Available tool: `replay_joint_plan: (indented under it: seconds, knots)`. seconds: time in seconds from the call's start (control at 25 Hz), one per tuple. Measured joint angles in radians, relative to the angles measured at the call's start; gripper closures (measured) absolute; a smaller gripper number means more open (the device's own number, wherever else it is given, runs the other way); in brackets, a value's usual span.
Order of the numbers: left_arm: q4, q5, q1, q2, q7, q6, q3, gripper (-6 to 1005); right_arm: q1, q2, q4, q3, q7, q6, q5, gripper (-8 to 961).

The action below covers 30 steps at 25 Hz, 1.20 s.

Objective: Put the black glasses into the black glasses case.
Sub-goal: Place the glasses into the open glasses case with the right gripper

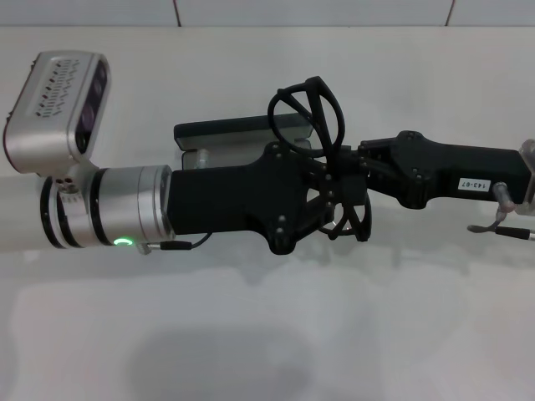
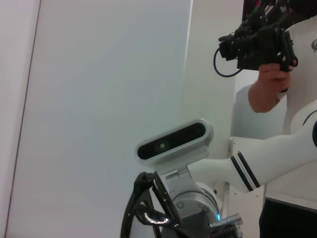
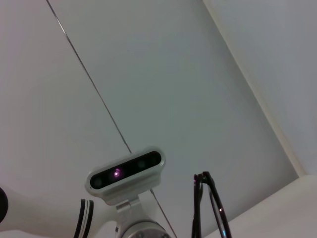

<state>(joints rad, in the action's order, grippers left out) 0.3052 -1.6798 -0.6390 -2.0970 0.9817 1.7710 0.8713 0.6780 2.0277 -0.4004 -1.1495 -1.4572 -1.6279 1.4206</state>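
Observation:
The black glasses hang in the air over the middle of the table, standing on end, one lens ring up and the other down. My left gripper reaches in from the left and is shut on the frame. My right gripper comes from the right and is shut on the frame too, meeting the left one. Behind them the black glasses case lies on the table, partly hidden by the left hand. The glasses show in the left wrist view, and the glasses in the right wrist view.
The white table stretches toward me below the arms. The left wrist camera housing sticks up at the far left. In the left wrist view a person's hand holds a black device off to the side.

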Motion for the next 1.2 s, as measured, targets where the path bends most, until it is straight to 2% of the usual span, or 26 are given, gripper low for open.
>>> replay_joint_plan:
  seconds: [0.24,0.36,0.52,0.68,0.88,1.08,1.2]
  knots:
    - [0.006,-0.008,0.010,0.004,0.002,0.035,0.005,970,0.000,-0.005,-0.008,0.003,0.011,0.010,0.004,898]
    - [0.020,-0.028,0.033,0.012,0.002,0.081,0.007,969,-0.006,-0.010,-0.060,-0.003,0.014,0.038,0.025,898]
    - [0.077,-0.074,0.096,0.024,0.021,0.125,0.007,968,-0.005,-0.010,-0.165,-0.007,0.010,0.100,0.128,898]
    - [0.117,-0.113,0.169,0.038,0.038,0.119,0.008,968,0.034,-0.004,-0.232,-0.022,0.000,0.160,0.236,898]
    - [0.118,-0.130,0.239,0.058,0.037,0.086,0.009,967,0.083,-0.009,-0.335,-0.170,-0.025,0.302,0.277,898]
    - [0.116,-0.165,0.260,0.057,0.037,0.061,0.009,966,0.112,-0.002,-0.461,-0.331,-0.085,0.443,0.397,897]
    - [0.115,-0.179,0.268,0.051,0.036,0.051,0.009,965,0.126,-0.001,-0.491,-0.422,-0.103,0.532,0.425,897]
